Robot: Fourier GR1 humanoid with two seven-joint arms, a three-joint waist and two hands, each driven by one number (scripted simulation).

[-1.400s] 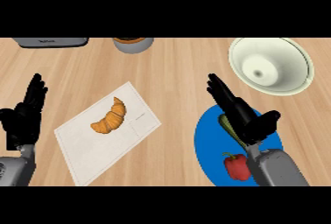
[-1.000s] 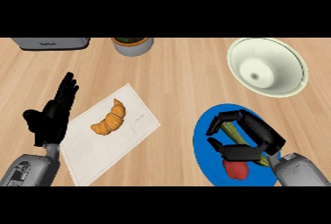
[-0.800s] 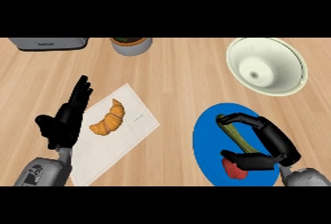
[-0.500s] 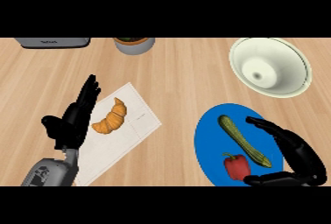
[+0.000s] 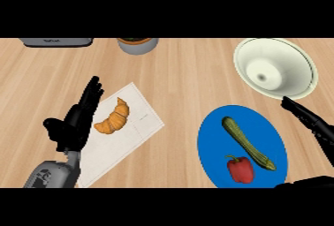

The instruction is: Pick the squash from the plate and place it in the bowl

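A long green squash lies slantwise on the blue plate, with a red pepper just below it. The cream bowl stands at the upper right, beyond the plate. My right hand shows at the right edge, past the plate's rim, fingers straight and open, thumb low near the bottom edge; it holds nothing and is apart from the squash. My left hand is open at the left, fingers up, beside the croissant.
A croissant rests on a pale cutting board left of the plate. A grey appliance and a small pot sit at the counter's far edge.
My right hand opened from around the squash and drew off to the right, leaving the squash on the plate. The left hand edged toward the cutting board.
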